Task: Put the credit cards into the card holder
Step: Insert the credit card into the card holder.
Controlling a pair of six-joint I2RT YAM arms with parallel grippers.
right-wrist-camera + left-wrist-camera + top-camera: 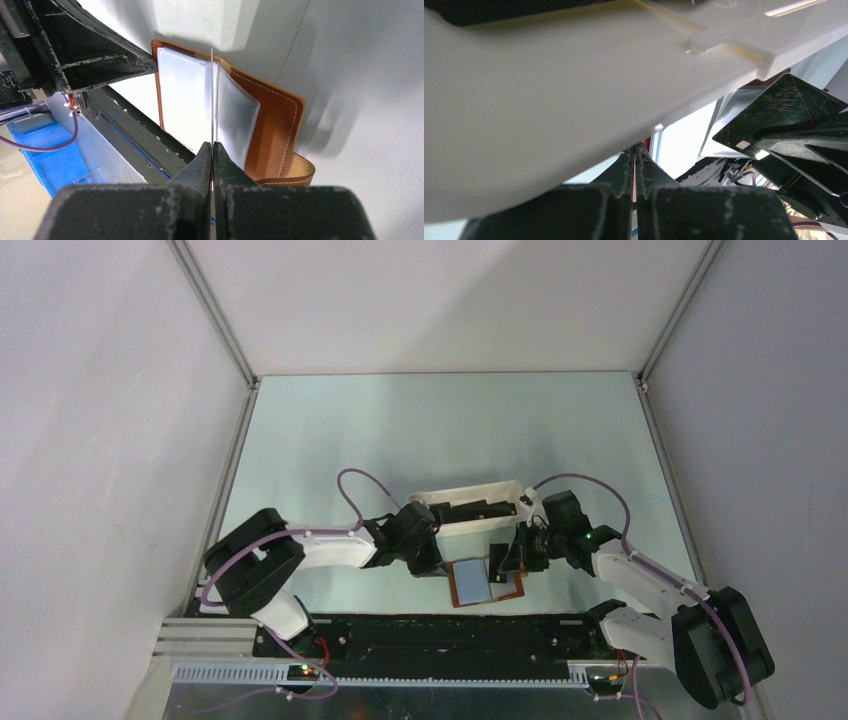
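Right gripper (212, 149) fingers are nearest, pressed together and clamped on one edge of a thin dark card (776, 107). In the right wrist view the card stands on its edge and shows only as a fine line. It is above the middle of the open wallet (272, 115), where the two pale pockets meet. I cannot tell if the card's far edge is already inside a pocket. From the left wrist view the same card shows its black face with thin gold lines and a small chip.

The wallet lies open on the table (400, 430), close to the near edge and about midway between the two arms. Its brown cover is down, its pale pockets are up, and its snap tab curls up at one side.

The left gripper (635, 152) is at the wallet's left far corner. Its fingers are together with a thin tan strip between them, so it seems to pinch the wallet's edge.

A white tray (478, 488) stands just behind the wallet, toward the far edge. More dark cards (475, 510) lie in it.
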